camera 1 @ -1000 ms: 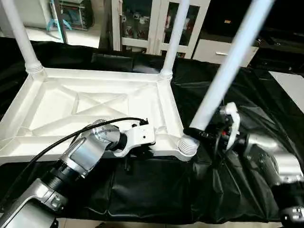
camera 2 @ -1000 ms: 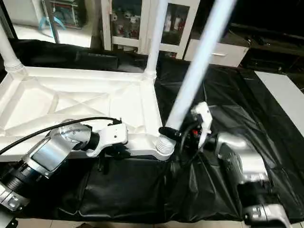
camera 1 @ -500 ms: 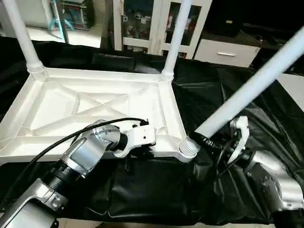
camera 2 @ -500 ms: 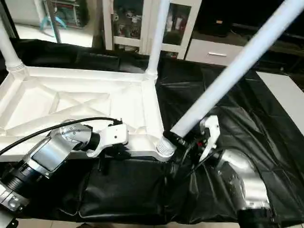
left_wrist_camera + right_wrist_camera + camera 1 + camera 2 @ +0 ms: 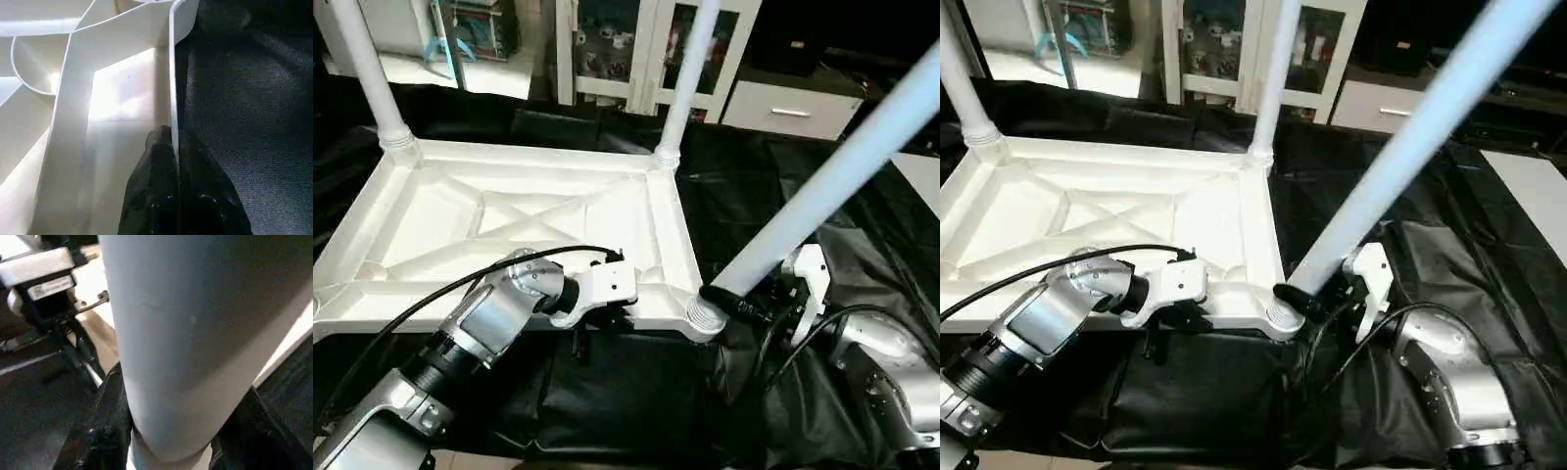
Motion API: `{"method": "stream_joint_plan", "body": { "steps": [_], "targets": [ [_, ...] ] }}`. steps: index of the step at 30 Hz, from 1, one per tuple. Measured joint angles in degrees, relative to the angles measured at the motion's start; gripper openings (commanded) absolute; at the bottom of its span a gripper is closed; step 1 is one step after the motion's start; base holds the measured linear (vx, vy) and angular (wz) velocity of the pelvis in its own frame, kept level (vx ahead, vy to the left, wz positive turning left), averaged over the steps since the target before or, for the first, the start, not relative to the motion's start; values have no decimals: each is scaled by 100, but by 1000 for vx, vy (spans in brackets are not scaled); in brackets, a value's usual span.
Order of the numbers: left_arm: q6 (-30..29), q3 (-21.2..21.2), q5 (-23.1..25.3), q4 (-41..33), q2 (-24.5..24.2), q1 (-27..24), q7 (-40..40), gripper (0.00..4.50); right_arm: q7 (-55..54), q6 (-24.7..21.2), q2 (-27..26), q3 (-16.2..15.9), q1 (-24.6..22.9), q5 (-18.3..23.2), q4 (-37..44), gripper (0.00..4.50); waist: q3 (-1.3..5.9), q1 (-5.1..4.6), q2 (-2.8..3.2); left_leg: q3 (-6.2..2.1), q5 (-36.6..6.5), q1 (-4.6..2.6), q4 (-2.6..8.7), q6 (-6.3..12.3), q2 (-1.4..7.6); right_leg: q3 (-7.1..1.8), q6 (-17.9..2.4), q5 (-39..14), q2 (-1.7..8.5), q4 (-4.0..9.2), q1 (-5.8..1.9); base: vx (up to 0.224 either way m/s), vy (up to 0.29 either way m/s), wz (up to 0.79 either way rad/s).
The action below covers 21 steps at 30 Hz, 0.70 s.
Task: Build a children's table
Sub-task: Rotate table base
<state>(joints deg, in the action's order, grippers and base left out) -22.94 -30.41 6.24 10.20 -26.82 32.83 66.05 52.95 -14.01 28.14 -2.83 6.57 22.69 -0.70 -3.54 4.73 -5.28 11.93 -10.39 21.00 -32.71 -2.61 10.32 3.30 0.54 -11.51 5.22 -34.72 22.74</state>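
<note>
The white tabletop [image 5: 538, 154] lies upside down on black cloth, its X ribs facing up. Two white legs stand upright in its far corner sockets, one on the left [image 5: 367, 69] and one on the right [image 5: 690, 69]. A third leg [image 5: 832, 181] leans steeply to the right, its ribbed end [image 5: 703, 315] at the near right corner socket. My right gripper [image 5: 736, 302] is shut around this leg just above the ribs, and the right wrist view shows the leg [image 5: 195, 333] between its black fingers [image 5: 105, 431]. My left gripper [image 5: 173, 142] is shut on the tabletop's thin near rim.
Black cloth [image 5: 636, 401] covers the work surface, with loose folds at the right. A white cabinet with glass doors [image 5: 607, 49] stands behind. A white surface [image 5: 925, 176] shows at the right edge. A black cable [image 5: 431, 299] runs along my left forearm.
The third leg has tipped from a steep stand to a strong lean to the right, with my right arm shifting slightly. My left gripper keeps its hold on the rim.
</note>
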Motion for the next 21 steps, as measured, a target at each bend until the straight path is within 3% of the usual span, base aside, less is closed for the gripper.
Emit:
{"method": "stream_joint_plan", "body": {
  "steps": [5, 10, 21],
  "targets": [
    [-43, -13, 3, -52, 3, -27, 4, 0, 20, -450, 62, -32, 157, 4, 43, 184, 22, 20, -32, 0, 0, -4, 11, -1, -1, 0, 8, -5, 0, 0, 0, 0, 0, 0],
    [-81, -9, 20, -52, -15, -48, 1, 0, 93, -541, 73, -143, 402, 11, -218, 184, 37, 0, -56, 0, 0, -16, 11, -1, -1, -1, 9, -6, 0, 5, -11, 0, 0, 0],
    [-151, 24, 63, 23, -92, -78, -97, 0, 21, -841, -276, -255, 1094, -52, -1060, 184, 13, -287, -56, -85, 0, -61, 21, 1, -27, 51, 14, -9, 2, 184, -83, 0, 0, 0]
  ]
}}
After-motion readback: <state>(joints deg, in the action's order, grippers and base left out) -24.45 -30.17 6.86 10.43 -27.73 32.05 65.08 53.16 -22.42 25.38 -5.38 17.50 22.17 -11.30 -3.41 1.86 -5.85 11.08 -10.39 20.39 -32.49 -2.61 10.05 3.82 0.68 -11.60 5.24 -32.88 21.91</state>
